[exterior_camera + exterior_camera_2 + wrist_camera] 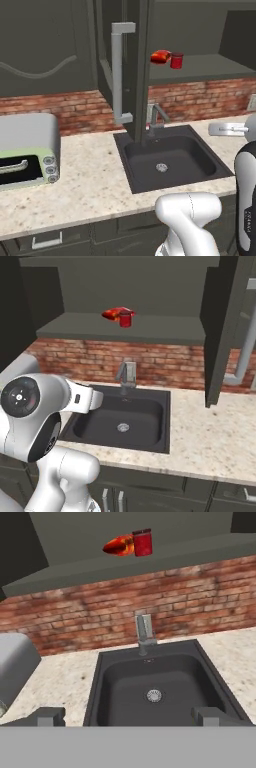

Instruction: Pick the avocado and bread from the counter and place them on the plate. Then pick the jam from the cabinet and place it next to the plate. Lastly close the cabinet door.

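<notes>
Left base view: I see the cabinet door [131,75] swung open, edge-on toward me, its light-grey bar handle [118,75] vertical. It hangs over the left rim of the dark sink [170,159], in front of the faucet [155,116]. A toaster oven [27,150] sits at the left on the table [85,185]. The jam [176,60], a squat red jar, stands upright on the cabinet shelf [200,69], touching an orange-red packet [160,57] on its left.

Right base view: the jam [125,319] stands above the faucet [126,375]; the door [222,331] hangs at the right.

Hand view: the claw [128,716] is spread wide, empty, over the sink [155,687]. The jam [142,542] is upright, well above.
</notes>
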Motion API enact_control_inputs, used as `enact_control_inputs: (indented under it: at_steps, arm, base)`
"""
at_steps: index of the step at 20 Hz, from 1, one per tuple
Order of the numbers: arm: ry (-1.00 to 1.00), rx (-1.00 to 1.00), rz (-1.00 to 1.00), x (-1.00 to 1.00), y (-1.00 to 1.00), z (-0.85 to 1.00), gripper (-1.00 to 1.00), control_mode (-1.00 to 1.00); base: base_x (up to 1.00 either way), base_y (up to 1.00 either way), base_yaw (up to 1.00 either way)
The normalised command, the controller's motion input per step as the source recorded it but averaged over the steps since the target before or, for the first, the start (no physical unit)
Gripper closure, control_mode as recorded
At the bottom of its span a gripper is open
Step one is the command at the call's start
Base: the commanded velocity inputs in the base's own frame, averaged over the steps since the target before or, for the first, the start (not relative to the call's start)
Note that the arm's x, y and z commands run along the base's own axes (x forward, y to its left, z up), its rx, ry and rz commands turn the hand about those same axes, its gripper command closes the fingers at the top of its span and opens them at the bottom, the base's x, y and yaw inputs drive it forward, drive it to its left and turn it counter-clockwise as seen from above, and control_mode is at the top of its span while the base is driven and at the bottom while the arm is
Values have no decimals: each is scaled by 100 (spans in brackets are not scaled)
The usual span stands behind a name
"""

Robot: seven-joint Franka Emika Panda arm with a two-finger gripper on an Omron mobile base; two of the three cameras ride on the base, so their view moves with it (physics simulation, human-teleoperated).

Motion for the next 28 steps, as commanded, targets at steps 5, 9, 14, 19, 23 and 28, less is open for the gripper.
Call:
enact_control_inputs:
  at_steps: [5,9,14,19,23,28]
  arm:
    - [0,0,0,0,0,0,-100,100]
    - [0,0,0,0,0,0,-100,100]
    - [0,0,0,0,0,0,-100,100]
    - [0,0,0,0,0,0,-100,100]
    - [0,0,0,0,0,0,-100,100]
    - [0,0,0,0,0,0,-100,100]
  base:
    - [42,-38,22]
    - [32,-52,23]
    - [9,-73,4]
    - [70,-56,0]
    - [100,-22,-3]
    - [100,-15,-8]
